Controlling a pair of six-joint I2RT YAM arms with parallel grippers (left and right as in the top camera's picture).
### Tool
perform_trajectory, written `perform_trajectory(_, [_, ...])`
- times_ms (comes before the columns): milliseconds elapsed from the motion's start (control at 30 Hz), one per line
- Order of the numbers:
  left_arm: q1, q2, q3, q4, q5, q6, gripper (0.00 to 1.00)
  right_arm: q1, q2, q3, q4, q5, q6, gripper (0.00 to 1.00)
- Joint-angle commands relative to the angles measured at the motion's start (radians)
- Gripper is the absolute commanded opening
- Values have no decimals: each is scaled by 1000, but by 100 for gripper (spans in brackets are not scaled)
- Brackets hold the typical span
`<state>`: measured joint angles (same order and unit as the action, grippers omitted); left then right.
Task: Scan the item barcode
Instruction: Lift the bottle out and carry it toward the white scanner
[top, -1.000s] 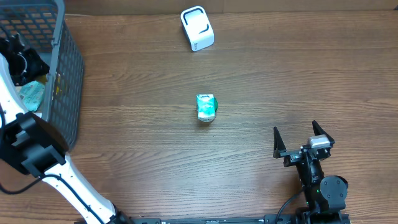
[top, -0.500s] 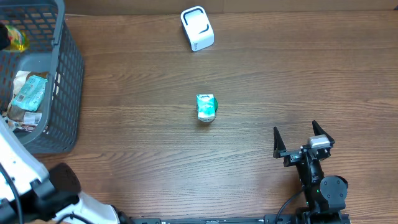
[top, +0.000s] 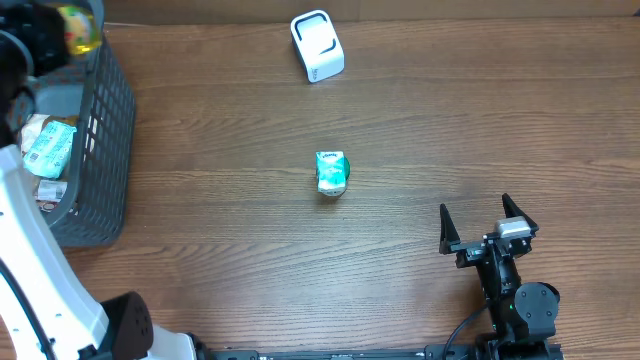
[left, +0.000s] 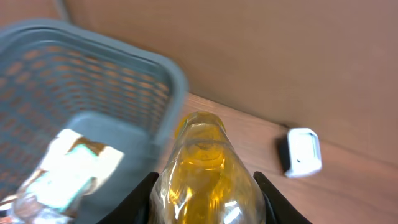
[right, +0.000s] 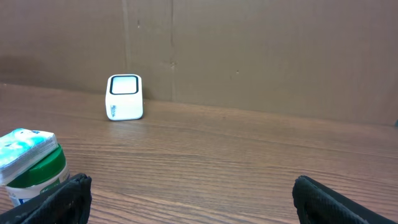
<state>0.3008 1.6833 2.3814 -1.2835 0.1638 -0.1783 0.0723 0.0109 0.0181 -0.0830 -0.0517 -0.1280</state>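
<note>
Amber-yellow liquid fills the clear bottle that I have in the left gripper. Its two fingers are closed partway against the bottle's sides, and the bottle's rounded end points away from the wrist camera. From overhead the bottle is held at the far left corner, over the rim of the grey mesh basket. I cannot tell which way its barcode faces.

Inside the basket lie a few wrapped packets; their labels are too small for me to read.

The white scanner stands on the brown wooden surface near the far edge, well apart from the bottle and to its right.

A small teal-topped green container stands at mid-surface, on the near side of the scanner.

The right gripper is at the near right of the surface, jaws spread wide, holding nothing and well apart from the container. Its wrist camera looks across the surface toward the scanner, with the container at the left edge of that view.
</note>
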Motion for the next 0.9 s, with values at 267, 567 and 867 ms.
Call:
perform_trajectory(267, [-247, 19, 8, -179, -30, -9, 33, -3, -8, -10, 2, 6, -1, 100])
perform_trajectory(567, [-408, 162, -47, -340, -45, -9, 34, -3, -8, -10, 2, 6, -1, 100])
perform_trajectory(867, [-559, 305, -77, -337, -188, -85, 33, -3, -8, -10, 2, 6, 0, 100])
